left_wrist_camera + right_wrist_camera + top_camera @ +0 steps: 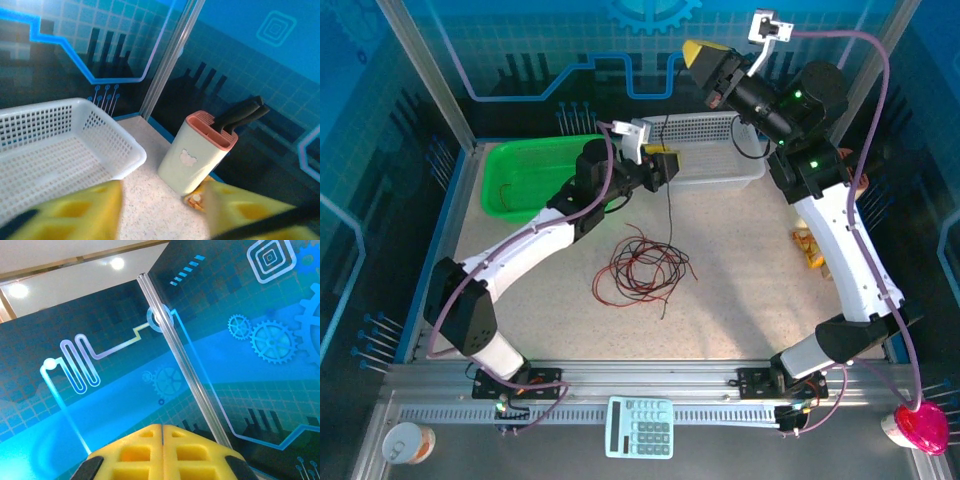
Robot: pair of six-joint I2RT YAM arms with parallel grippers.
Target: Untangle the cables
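Observation:
The cables (642, 266), thin red and black strands, lie looped in a tangle mid-table. One black strand (669, 205) rises straight up from the pile, past the white basket, toward my raised right gripper (692, 50). That gripper's yellow fingers (162, 432) are pressed together high against the back wall. My left gripper (670, 160) hovers beside the rising strand, above the pile. In the left wrist view its blurred yellow fingers (165, 210) stand apart with bare table between them. A black strand (270, 222) crosses the right finger.
A green bin (520, 165) holding a red strand sits back left. The white basket (720, 168) (60, 145) stands behind the left gripper, with a knife block (200, 155) to its right. A snack packet (810, 250) lies by the right arm. A calculator (640, 427) rests on the front rail.

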